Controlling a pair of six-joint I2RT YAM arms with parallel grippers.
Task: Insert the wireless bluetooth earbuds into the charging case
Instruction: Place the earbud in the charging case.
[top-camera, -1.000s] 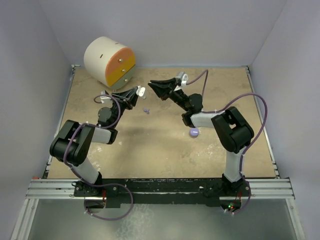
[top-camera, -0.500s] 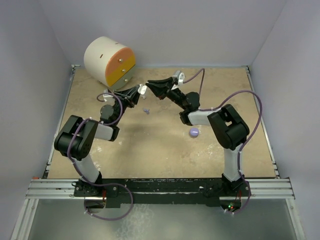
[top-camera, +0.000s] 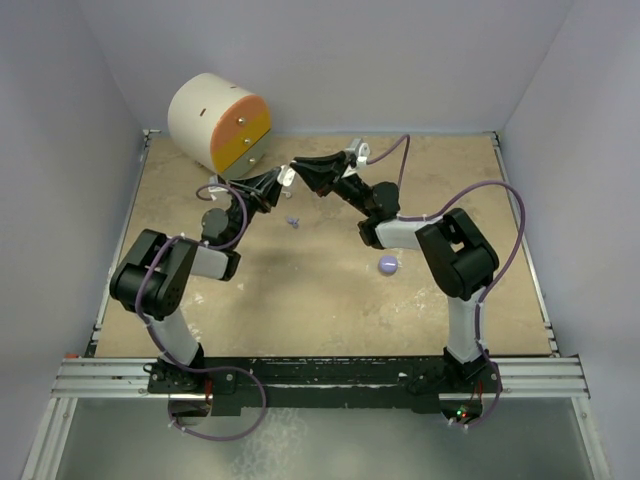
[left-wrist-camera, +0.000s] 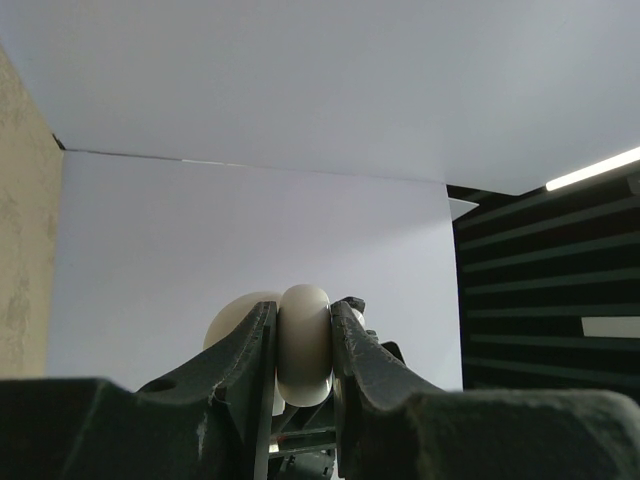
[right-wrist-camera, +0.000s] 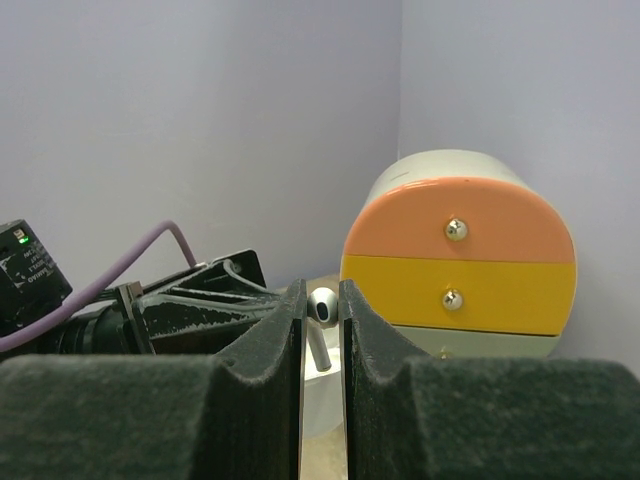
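Matt and faintly mottled, like sandy stone, across the beige table (top-camera: 300, 310); coarse, grainy black plastic, dull and without shine, on the left end effector (left-wrist-camera: 304, 312) and the right end effector (right-wrist-camera: 320, 288); smooth satin plastic on the rounded cream-white charging case (left-wrist-camera: 303, 350) clamped in the left one; glossy plastic with a dark shiny oval on the small white earbud (right-wrist-camera: 322, 303) pinched in the right one; even, painted-looking matt orange and yellow fronts on the round cream drawer cabinet (right-wrist-camera: 500, 290); bright polished metal on its small round knobs (right-wrist-camera: 455, 229); smooth rubbery sheathing on the lilac cable (right-wrist-camera: 165, 227); brushed aluminium along the near rail (top-camera: 100, 375).
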